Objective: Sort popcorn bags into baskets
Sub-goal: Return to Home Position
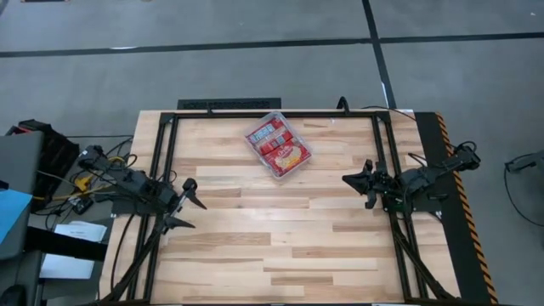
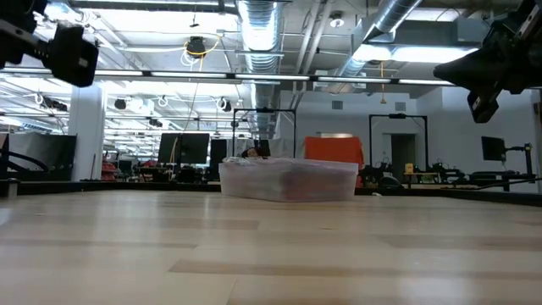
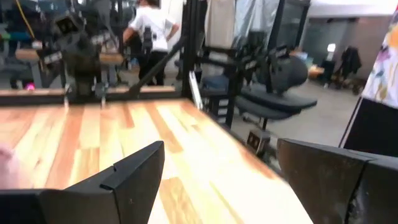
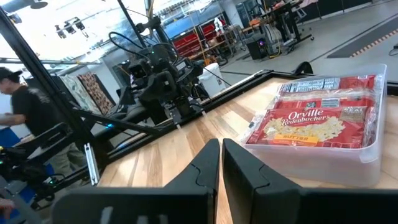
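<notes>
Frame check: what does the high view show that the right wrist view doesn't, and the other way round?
Only the high view: the whole table, with the left hand open near its left side and the right hand near its right side, both away from the tub. Only the right wrist view: the Orville Redenbacher's print on the front bag, the right hand's fingers shut on nothing, and a person beyond the table. Both: the clear tub holding red popcorn bags on the table.

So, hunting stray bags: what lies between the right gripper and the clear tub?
Only bare wooden tabletop between right gripper and clear tub, per the high view; the popcorn bags lie inside it. Left gripper waits far left.
</notes>
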Available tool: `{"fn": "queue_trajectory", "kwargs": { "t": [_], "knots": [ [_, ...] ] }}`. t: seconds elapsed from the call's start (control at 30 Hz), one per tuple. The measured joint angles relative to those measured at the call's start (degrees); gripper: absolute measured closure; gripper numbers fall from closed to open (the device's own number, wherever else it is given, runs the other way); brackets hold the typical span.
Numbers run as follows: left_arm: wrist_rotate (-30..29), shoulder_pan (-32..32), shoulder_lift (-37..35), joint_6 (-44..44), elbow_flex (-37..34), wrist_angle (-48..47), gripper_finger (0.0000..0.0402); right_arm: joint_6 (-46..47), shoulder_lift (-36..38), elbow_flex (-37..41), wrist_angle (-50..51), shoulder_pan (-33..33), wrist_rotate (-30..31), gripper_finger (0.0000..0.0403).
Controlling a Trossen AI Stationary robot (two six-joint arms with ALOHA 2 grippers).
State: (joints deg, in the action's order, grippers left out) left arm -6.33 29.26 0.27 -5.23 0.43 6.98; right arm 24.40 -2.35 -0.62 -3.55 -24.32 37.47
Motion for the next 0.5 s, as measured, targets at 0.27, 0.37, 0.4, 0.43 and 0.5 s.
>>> {"fn": "queue_trajectory", "kwargs": {
  "t": [0.27,0.37,0.4,0.43,0.5],
  "knots": [
    [0.6,0.0,0.6,0.0,0.6,-6.2,0.0102,0.0,0.0,0.0,0.0,0.0,0.0,0.0360],
    [0.6,0.0,0.6,0.0,0.6,-6.4,0.0102,0.0,0.0,0.0,0.0,0.0,0.0,0.0359],
    [0.6,0.0,0.6,0.0,0.6,-6.4,0.0102,0.0,0.0,0.0,0.0,0.0,0.0,0.0358],
    [0.6,0.0,0.6,0.0,0.7,-6.4,0.0102,0.0,0.0,0.0,0.0,0.0,0.0,0.0358],
    [0.6,0.0,0.6,0.0,0.7,-6.4,0.0102,0.0,0.0,0.0,0.0,0.0,0.0,0.0358]
  ]
}}
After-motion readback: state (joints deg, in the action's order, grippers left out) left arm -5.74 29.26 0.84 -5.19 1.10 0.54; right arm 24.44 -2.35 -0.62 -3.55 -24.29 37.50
